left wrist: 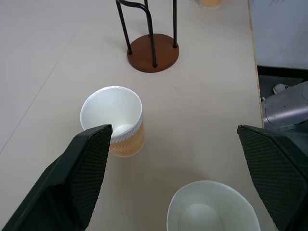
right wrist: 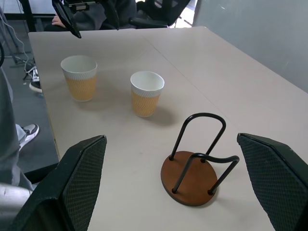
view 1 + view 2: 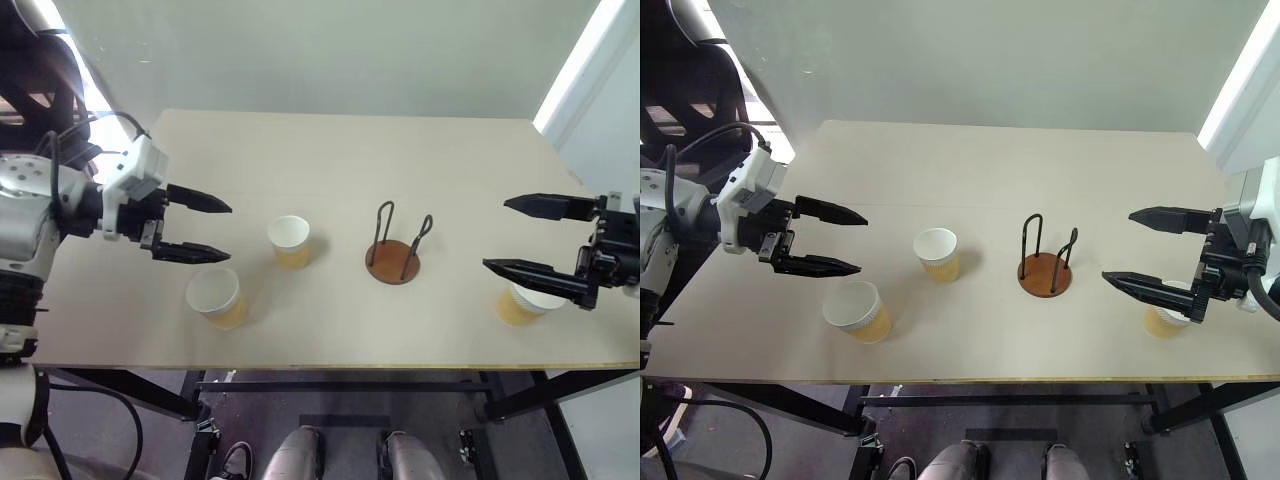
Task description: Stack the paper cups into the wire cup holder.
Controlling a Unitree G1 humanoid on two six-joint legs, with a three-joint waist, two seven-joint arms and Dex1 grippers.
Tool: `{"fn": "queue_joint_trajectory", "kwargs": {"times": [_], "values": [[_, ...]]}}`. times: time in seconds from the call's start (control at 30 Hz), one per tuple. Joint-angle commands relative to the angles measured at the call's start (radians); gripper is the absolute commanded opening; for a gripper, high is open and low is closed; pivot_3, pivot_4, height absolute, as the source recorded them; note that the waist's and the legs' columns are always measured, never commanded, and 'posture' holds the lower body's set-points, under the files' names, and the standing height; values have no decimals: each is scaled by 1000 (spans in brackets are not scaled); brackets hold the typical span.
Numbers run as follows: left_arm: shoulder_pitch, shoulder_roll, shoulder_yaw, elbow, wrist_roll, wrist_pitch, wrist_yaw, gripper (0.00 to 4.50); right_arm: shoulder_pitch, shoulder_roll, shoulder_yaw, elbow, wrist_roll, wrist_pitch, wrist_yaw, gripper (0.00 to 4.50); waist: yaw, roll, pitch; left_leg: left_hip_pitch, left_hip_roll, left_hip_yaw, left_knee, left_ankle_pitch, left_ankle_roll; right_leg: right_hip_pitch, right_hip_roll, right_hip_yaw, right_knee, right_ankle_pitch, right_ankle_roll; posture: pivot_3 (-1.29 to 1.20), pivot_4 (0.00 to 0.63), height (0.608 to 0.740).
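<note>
Three paper cups stand upright on the pale table (image 3: 340, 150). One cup (image 3: 290, 241) is in the middle left, another (image 3: 216, 297) nearer the front left edge, and a third (image 3: 520, 306) at the front right. The wire cup holder (image 3: 393, 264), a brown disc with two dark wire loops, stands empty between the middle cup and the right one. My left gripper (image 3: 229, 232) hovers open above the table, just left of the two left cups, pointing right. My right gripper (image 3: 495, 235) hangs open over the right cup, its lower finger crossing the cup's rim in view.
The table's front edge (image 3: 330, 366) runs close to the front cups. A pale wall stands behind the table. In the right wrist view a person's legs (image 2: 12, 139) show beside the table's far end, with chairs (image 2: 159, 9) beyond.
</note>
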Motion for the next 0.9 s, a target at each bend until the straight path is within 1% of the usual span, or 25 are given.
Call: {"fn": "queue_joint_trajectory", "kwargs": {"times": [0.03,0.53,0.73,0.9], "values": [[-17,14,34,-17,0,4,-27,4458,-10,-14,-35,-12,15,-4,8,4500,0,0,0,0,0,0,0,0,0,0,0,0,0,0,0,0,150,740],[-30,37,38,-5,-24,-1,-27,4458,-10,-18,-47,-24,49,17,-3,4500,0,0,0,0,0,0,0,0,0,0,0,0,0,0,0,0,150,740],[-57,30,29,3,-30,0,-27,4458,-11,-9,-44,-29,55,19,-21,4500,0,0,0,0,0,0,0,0,0,0,0,0,0,0,0,0,150,740],[-74,20,21,4,-40,1,-27,4458,12,-7,-67,-43,63,30,-31,4500,0,0,0,0,0,0,0,0,0,0,0,0,0,0,0,0,150,740]]}}
